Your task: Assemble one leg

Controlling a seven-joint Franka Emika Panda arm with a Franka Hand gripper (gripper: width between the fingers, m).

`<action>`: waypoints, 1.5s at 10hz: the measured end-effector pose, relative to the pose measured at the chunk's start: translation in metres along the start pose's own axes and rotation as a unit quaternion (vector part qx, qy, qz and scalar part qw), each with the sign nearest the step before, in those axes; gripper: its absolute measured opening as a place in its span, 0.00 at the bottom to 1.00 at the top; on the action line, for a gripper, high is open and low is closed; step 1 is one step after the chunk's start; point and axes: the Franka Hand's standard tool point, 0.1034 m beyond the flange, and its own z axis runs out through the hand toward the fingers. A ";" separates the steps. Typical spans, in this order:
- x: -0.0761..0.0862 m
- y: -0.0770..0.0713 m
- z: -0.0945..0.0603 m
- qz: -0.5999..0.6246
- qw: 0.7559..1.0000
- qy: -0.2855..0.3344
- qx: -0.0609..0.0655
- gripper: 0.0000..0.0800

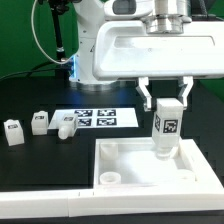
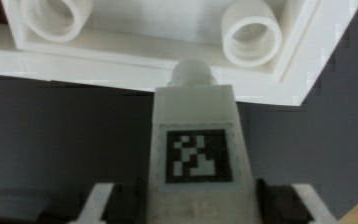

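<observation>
My gripper [image 1: 165,103] is shut on a white square leg [image 1: 165,128] with a black-and-white tag, held upright above the big white rimmed tray-like piece [image 1: 125,180], over its far right corner. In the wrist view the leg [image 2: 197,140] runs out from between my fingers [image 2: 99,200], its tip next to the tray piece's rim [image 2: 87,70], near a round socket [image 2: 250,38]. I cannot tell whether the leg touches the tray piece. Three more legs [image 1: 40,123] lie on the table at the exterior view's left.
The marker board [image 1: 98,119] lies flat behind the tray piece. The robot base [image 1: 92,50] stands at the back. A second round socket [image 2: 48,22] shows in the wrist view. The table is black.
</observation>
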 end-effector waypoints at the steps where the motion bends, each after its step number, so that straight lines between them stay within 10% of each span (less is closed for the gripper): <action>1: 0.000 0.000 0.000 0.000 1.000 0.000 0.000 0.36; 5: -0.001 -0.030 0.008 0.004 1.000 -0.004 0.016 0.36; 15: -0.013 -0.037 0.033 -0.004 1.000 -0.008 0.015 0.36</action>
